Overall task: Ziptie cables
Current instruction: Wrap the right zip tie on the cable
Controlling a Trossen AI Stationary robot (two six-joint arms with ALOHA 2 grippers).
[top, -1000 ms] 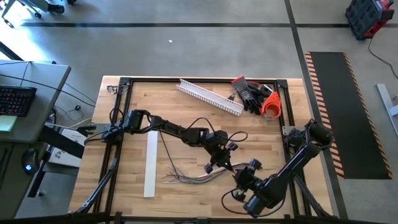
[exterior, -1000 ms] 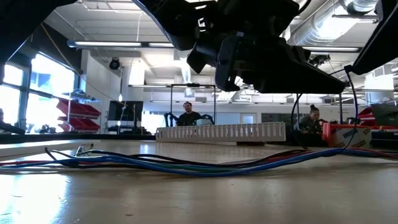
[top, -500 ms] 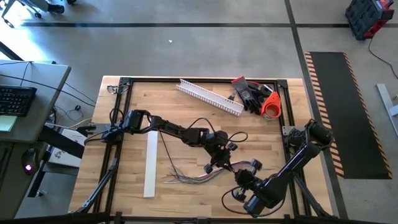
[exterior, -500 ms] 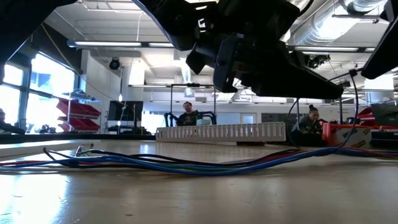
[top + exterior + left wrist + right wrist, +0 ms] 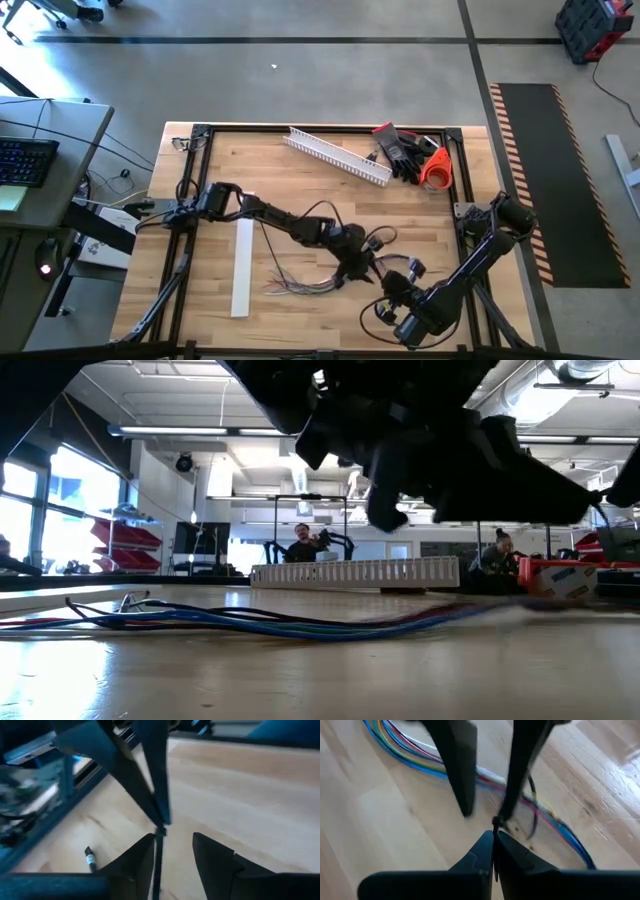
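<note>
You had a wooden table (image 5: 300,190) in a black frame on a grey concrete floor, a desk with a keyboard (image 5: 25,160) off its left side. The cables (image 5: 305,286) lay fanned near the front edge, just right of the white strip (image 5: 241,265). A slotted channel (image 5: 338,155), gloves (image 5: 402,152) and an orange tape roll (image 5: 436,170) sat at the back. Your left gripper (image 5: 172,852) hung over the cables' right end, fingers parted around a thin black ziptie (image 5: 159,865). Your right gripper (image 5: 495,851) was clenched on that ziptie. Two people sat in the workshop behind.
</note>
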